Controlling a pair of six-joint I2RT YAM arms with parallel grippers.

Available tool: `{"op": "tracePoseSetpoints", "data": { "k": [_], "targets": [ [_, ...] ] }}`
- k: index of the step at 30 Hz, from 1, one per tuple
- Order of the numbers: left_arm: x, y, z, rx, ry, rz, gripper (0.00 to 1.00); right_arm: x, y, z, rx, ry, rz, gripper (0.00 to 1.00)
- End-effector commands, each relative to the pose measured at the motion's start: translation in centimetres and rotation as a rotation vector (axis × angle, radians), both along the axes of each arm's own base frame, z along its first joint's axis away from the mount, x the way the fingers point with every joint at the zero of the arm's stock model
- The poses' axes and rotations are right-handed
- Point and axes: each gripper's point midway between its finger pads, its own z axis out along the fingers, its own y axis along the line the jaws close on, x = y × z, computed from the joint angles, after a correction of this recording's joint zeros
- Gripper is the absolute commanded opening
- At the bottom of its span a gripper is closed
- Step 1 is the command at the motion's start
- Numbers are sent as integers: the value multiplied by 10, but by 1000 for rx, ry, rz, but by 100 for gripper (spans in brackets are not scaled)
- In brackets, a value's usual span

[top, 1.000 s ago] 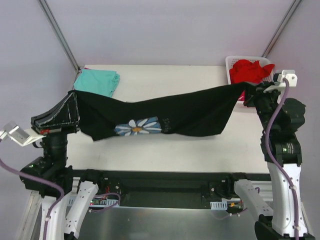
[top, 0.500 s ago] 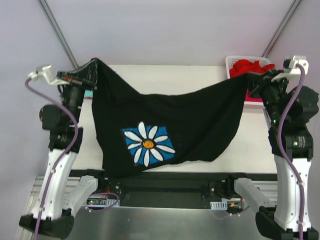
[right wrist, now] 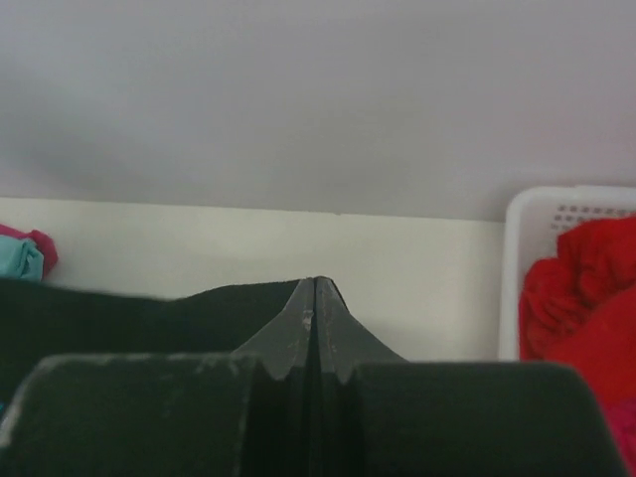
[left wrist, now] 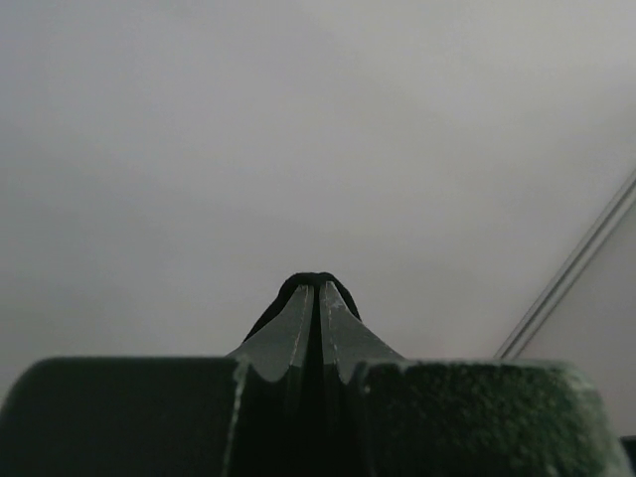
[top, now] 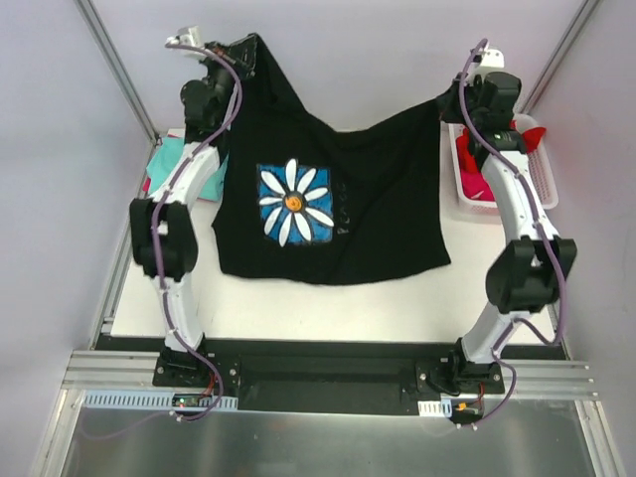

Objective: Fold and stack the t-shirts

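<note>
one black shirt (top: 383, 199) in left hand (top: 244, 50), right hand (top: 453, 95), teal shirt (top: 159, 167) obscured

Blk tee (top: 378, 199) matt cloth, basket (top: 543, 175) smooth plastic.

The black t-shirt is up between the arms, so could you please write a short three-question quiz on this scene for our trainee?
1. True or false: the black t-shirt lies folded flat on the table.
2. Which print does it carry? A: a white flower on a blue square. B: a red star. C: yellow stripes.
3. Fill in: the red shirt lies in the white ____.

Key:
1. False. It hangs spread out between the left pincer and the right pincer, each shut on a top corner.
2. A.
3. basket.
</note>
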Motion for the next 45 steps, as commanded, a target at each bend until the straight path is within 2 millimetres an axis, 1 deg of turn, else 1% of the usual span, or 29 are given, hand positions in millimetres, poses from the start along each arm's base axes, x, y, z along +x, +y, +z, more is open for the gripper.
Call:
{"op": "tracePoseSetpoints", "data": {
  "k": [1,2,4,5,7,8,9,11,13,14,15,16,17,18,19,20,21,22,23,24,25,26,27,28,30,37,39,41,45],
  "targets": [
    [-86,-14,191,-34,-565,-158,0,-26,20,201,68,-510,144,1],
    [-97,-15,209,-29,-607,-163,0,-30,20,215,70,-542,151,1],
    [-133,-7,250,-38,-699,-124,0,-62,18,273,73,-674,158,1],
    [-163,-1,270,-40,-760,-110,0,-75,19,291,78,-722,162,1],
    [-201,1,288,-14,-862,-106,0,-123,20,337,80,-870,188,1],
    [-235,3,304,-7,-918,-115,0,-139,20,348,92,-907,198,1],
    [-247,2,307,5,-937,-120,0,-171,20,368,87,-972,204,1],
    [-299,6,323,17,-1031,-116,0,-191,17,376,91,-1016,195,1],
    [-303,6,317,27,-1019,-98,0,-223,13,386,74,-1063,183,1],
    [-322,12,322,27,-1043,-73,0,-230,13,386,72,-1067,184,1],
    [-311,9,312,39,-1007,-74,0,-219,14,370,59,-1027,179,1],
    [-309,8,308,42,-997,-72,0,-234,12,373,60,-1048,175,1],
    [-323,11,308,34,-1022,-70,0,-230,12,363,60,-1024,174,1],
    [-305,7,291,46,-971,-81,0,-218,13,345,57,-978,174,1],
    [-307,7,283,44,-970,-83,0,-218,15,337,55,-962,182,1],
    [-329,11,281,37,-1009,-84,0,-227,16,334,51,-961,192,1],
    [-304,10,252,32,-928,-82,0,-230,17,327,47,-946,200,1],
    [-304,11,238,28,-906,-78,0,-213,18,294,51,-867,199,0],
    [-325,15,232,18,-916,-73,0,-237,17,295,47,-890,203,1],
    [-308,14,194,23,-844,-72,0,-235,18,280,50,-861,203,1],
    [-310,18,182,0,-824,-58,0,-225,15,253,58,-803,186,1],
    [-329,23,178,-13,-836,-54,0,-229,15,245,60,-791,182,1],
    [-315,22,154,-8,-763,-46,0,-238,14,243,60,-798,179,1],
    [-315,23,151,-6,-746,-39,0,-236,14,237,62,-779,178,1],
    [-323,21,159,28,-763,-28,0,-227,16,233,67,-749,187,1],
    [-309,16,203,97,-776,12,0,-212,17,254,89,-742,180,1],
    [-292,14,212,102,-763,20,0,-214,16,267,87,-768,175,1],
    [-274,11,216,91,-753,12,0,-197,16,267,79,-738,165,1],
    [-259,7,219,65,-746,-22,0,-186,14,275,69,-732,150,1]
  ]
}}
